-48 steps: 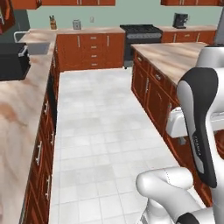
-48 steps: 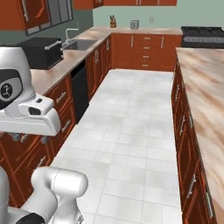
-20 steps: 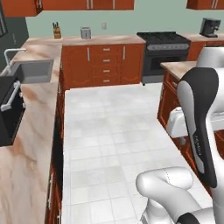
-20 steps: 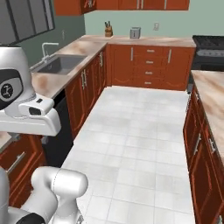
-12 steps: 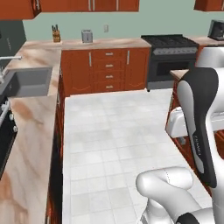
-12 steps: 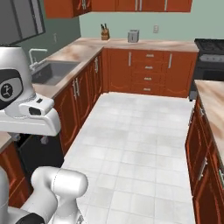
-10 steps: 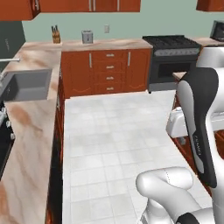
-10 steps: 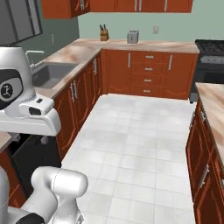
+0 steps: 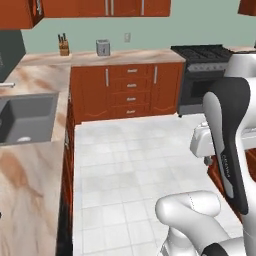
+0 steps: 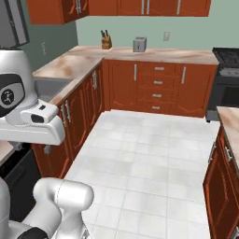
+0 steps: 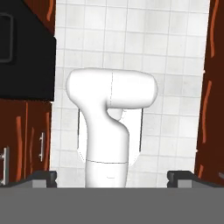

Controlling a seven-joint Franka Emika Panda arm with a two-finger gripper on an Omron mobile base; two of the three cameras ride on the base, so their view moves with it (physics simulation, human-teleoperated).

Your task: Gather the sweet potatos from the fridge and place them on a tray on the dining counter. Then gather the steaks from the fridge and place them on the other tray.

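Kitchen: white tile floor (image 9: 130, 165) | sink (image 9: 25, 117): basin bare | tool (image 11: 112, 177): fingers spread, holding nothing

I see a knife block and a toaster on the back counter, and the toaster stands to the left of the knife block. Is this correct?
Not quite. On the back counter the toaster stands to the right of the knife block, not to its left. The right base view shows this, and the left base view shows the same order. The rest of your statement is correct.
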